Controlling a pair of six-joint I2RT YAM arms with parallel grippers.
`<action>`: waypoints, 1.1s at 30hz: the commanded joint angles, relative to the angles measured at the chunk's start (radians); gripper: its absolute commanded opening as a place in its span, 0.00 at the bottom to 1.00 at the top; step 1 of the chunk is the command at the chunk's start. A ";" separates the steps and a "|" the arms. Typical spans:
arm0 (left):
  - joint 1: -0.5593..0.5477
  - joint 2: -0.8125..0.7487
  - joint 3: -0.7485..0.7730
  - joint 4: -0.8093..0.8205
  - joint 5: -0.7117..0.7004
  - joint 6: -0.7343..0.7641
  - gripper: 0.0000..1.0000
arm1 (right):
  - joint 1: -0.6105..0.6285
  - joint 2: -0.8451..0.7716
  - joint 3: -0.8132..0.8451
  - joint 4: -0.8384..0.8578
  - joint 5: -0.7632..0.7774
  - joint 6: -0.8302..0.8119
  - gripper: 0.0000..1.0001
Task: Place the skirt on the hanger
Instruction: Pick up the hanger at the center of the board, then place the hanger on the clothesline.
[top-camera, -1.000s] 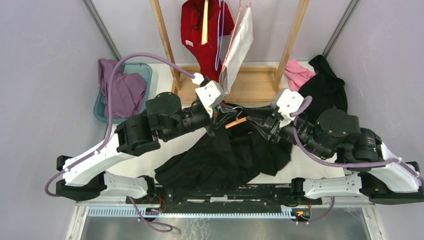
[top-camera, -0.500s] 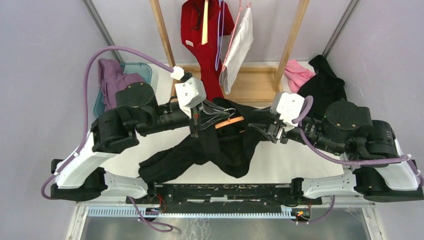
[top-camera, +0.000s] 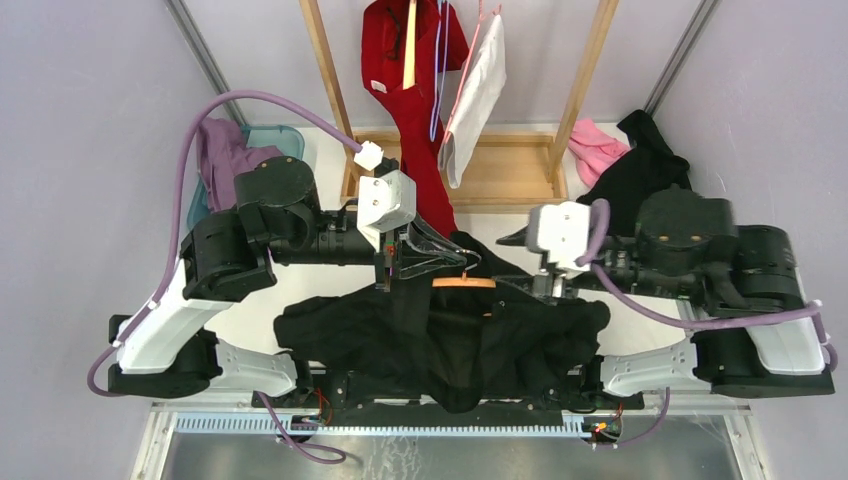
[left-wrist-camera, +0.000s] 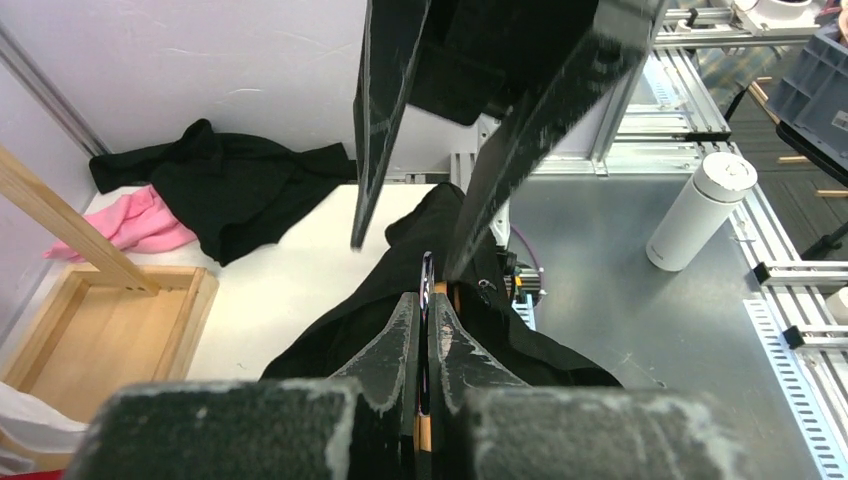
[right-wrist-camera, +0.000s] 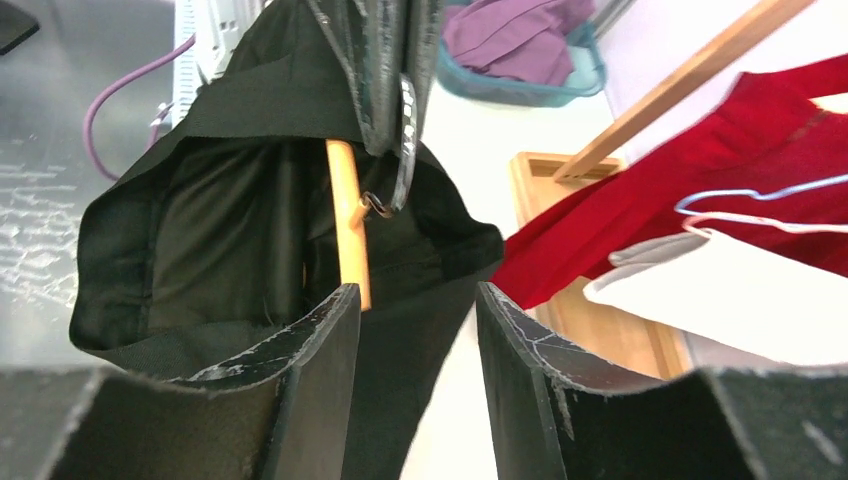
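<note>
Skirt (top-camera: 440, 340) over hanger (top-camera: 463, 283) at table (top-camera: 320, 290) front, rack (top-camera: 325, 60) behind, basket (top-camera: 290, 135) back left.

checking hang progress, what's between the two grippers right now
The orange hanger bar, with the black skirt hanging from it, spans between the shut left gripper and the open right gripper; clearest in the top view.
</note>
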 joint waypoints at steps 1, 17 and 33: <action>0.003 -0.013 0.048 0.085 0.043 0.004 0.03 | -0.018 0.073 -0.006 -0.023 -0.105 0.021 0.52; 0.003 -0.052 -0.005 0.120 0.016 0.010 0.03 | -0.149 0.024 -0.215 0.074 -0.252 0.071 0.49; 0.003 -0.057 -0.059 0.177 -0.045 -0.013 0.03 | -0.157 -0.005 -0.259 0.151 -0.247 0.092 0.01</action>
